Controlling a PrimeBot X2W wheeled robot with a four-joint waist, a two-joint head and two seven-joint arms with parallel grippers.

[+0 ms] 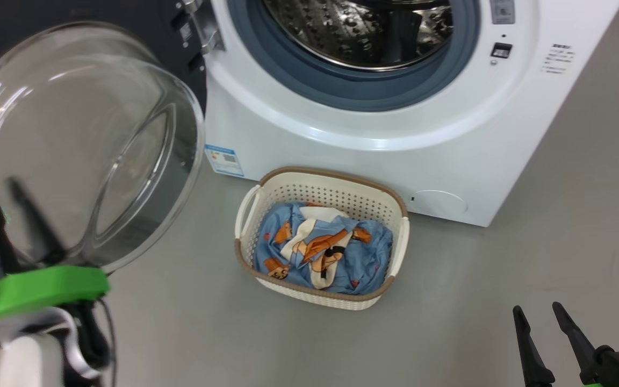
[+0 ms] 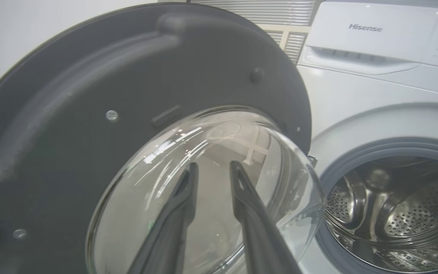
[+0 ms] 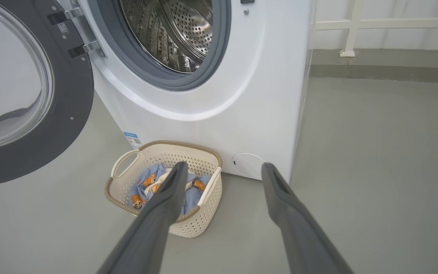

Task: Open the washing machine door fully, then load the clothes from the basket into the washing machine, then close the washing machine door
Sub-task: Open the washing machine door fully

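Before the open door (image 2: 70, 114), left tool (image 2: 213, 165) slightly apart; right tool (image 3: 223, 166) wide apart, basket (image 3: 200, 224) beyond.

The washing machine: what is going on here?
The washing machine door stands wide open, and the robot's left gripper is at its glass window, fingers slightly apart, gripping nothing. The clothes lie in the basket before the washing machine, whose drum looks empty. The right gripper hangs open nearby.
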